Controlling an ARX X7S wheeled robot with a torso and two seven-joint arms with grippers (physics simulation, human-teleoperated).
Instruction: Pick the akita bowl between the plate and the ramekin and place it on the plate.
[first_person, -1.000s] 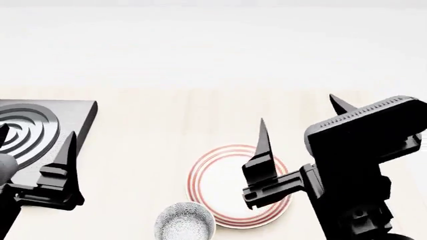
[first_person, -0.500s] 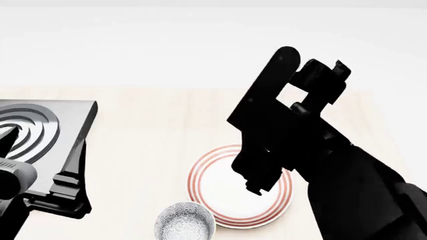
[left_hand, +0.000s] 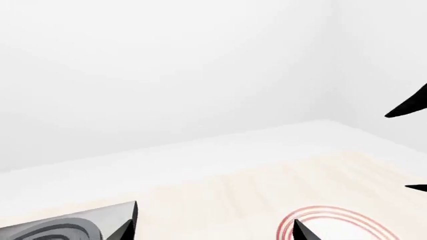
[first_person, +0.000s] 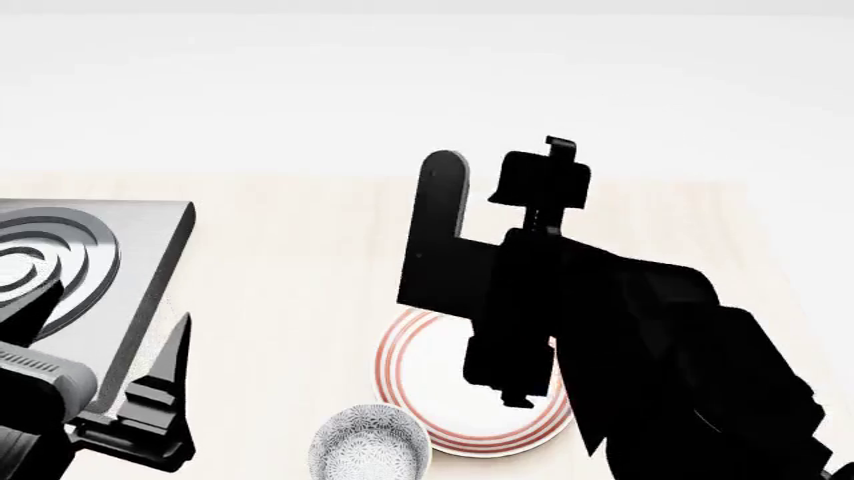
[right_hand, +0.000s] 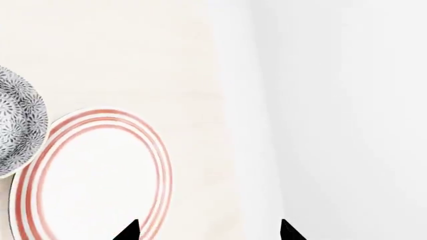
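The akita bowl (first_person: 370, 446), grey-and-white speckled, stands at the near edge of the head view, just left of the plate (first_person: 430, 385). That plate is white with red rings. My right arm (first_person: 534, 300) hangs over it and hides its right part. The right wrist view shows the plate (right_hand: 87, 180) with the bowl (right_hand: 17, 125) touching or nearly touching its rim. My right gripper (right_hand: 207, 232) is open and empty beside the plate's rim. My left gripper (first_person: 107, 345) is open and empty at the near left, by the stove. The ramekin is out of view.
A grey stove block with a ringed burner (first_person: 67, 260) sits at the left of the pale wooden counter (first_person: 307, 260). A white wall rises behind the counter. Two black pointed tips (left_hand: 408, 106) show at the edge of the left wrist view.
My right arm has swung in from the right and turned over, and now hangs above the plate. The left gripper has shifted slightly right and nearer. Bowl and plate have not moved.
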